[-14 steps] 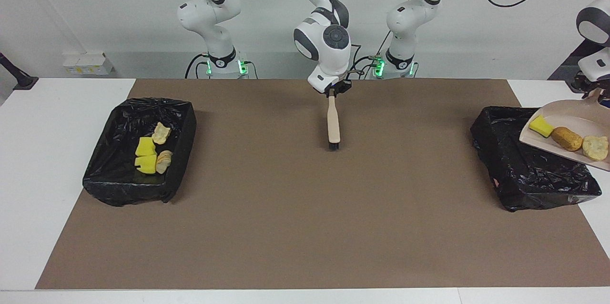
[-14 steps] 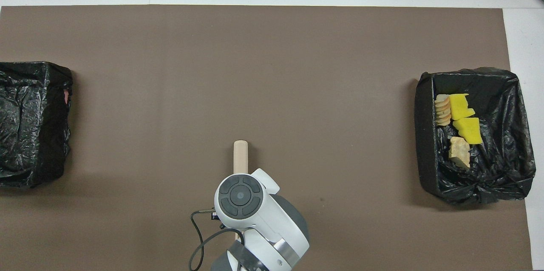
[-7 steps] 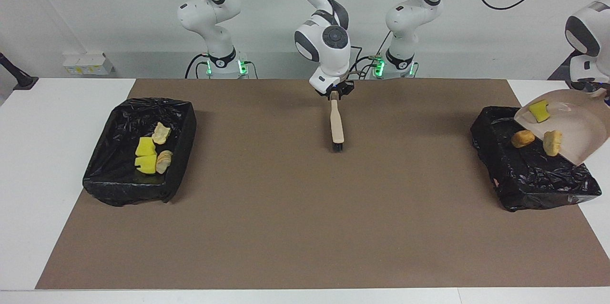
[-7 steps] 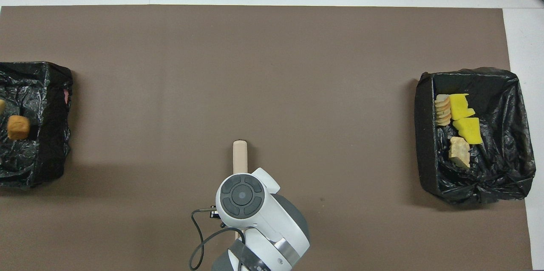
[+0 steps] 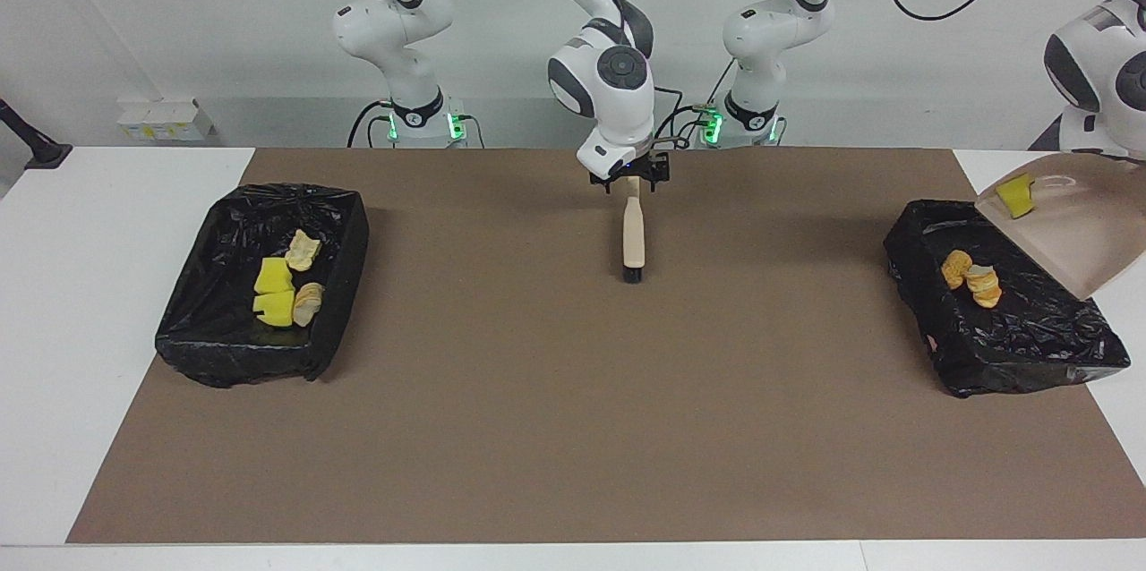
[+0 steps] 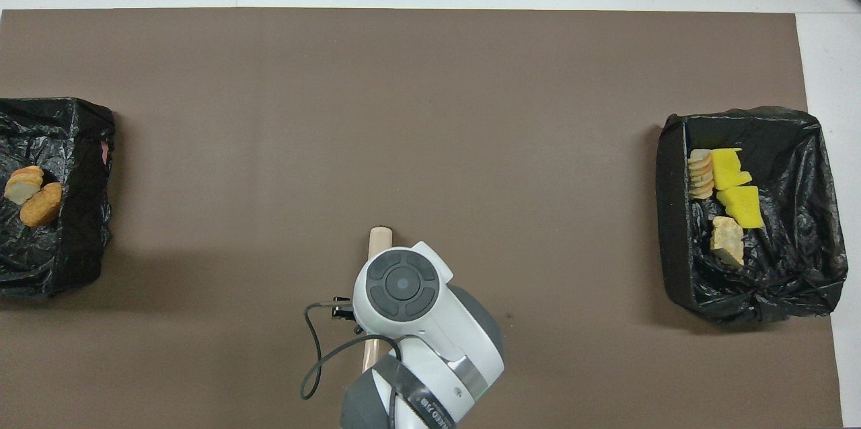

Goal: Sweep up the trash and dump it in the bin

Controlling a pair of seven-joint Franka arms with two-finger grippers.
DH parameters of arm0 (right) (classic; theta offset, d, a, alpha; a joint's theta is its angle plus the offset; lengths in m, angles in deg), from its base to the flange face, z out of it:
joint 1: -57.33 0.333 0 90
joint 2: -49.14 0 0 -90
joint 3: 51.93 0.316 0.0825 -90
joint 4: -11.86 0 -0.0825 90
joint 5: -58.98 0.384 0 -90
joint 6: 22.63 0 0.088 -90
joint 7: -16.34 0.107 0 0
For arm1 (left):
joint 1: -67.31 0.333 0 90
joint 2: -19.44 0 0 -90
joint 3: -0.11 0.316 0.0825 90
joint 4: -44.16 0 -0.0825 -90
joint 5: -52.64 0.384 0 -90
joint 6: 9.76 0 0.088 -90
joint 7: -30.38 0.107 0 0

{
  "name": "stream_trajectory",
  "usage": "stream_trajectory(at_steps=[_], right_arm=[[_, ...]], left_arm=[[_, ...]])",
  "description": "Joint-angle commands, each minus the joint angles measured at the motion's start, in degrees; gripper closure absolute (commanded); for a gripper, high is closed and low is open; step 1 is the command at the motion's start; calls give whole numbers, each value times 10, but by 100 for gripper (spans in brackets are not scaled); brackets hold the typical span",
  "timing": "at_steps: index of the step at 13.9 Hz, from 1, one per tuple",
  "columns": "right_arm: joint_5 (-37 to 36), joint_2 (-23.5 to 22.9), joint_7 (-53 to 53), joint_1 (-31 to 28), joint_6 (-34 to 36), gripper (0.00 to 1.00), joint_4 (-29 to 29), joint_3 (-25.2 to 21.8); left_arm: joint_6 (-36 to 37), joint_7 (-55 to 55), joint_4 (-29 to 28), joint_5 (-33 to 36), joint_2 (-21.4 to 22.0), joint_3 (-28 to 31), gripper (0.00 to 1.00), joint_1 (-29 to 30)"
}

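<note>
Frankly, several things are only half seen. From overhead the right arm's wrist covers most of the brush (image 5: 633, 235), and the bin at the left arm's end (image 5: 922, 222) is cut by that view's edge. The left gripper is out of view; since the dustpan hangs in the air, tilted steeply over that bin, the jaws are probably pinching its handle, though I cannot see them.

The right gripper (image 5: 631, 180) points down over the handle end of the brush, the end nearer the robots, with its jaws spread to either side. The brush lies flat on the brown mat (image 5: 573, 428) in the middle of the table.

One yellow chunk (image 5: 1016, 197) sits high on the tilted pan. Two orange-tan lumps (image 5: 971, 276) lie in the bin beneath it. The bin at the right arm's end (image 5: 269, 192) holds four scraps (image 5: 276, 292) (two yellow, two tan).
</note>
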Motion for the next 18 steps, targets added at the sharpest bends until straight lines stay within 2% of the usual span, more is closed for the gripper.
stream_trajectory(at_steps=[1,3,5,7,9,13,16,18], right_arm=[[-8,30,6,-51,6,0,-23,6],[-11,65,6,-78,20,0,-23,3],[-37,93,5,-105,49,0,-29,2],[-86,109,1,-140,90,0,-52,2],[-88,111,-15,-187,133,0,-91,2],[-81,111,-145,-260,158,0,-138,2],[-98,112,-170,-272,186,0,-161,-5],[-117,112,-201,-278,194,0,-163,-21]], left_arm=[[18,10,8,63,2,5,100,-35],[82,12,4,102,-1,5,100,-62],[98,6,6,105,-1,5,100,-76],[88,-5,8,110,-5,4,100,-77],[78,-6,11,129,-8,5,100,-84],[-4,-7,11,178,-15,5,100,-82],[13,-62,22,150,-15,5,100,-79],[46,-96,55,-1,-12,11,100,-71]])
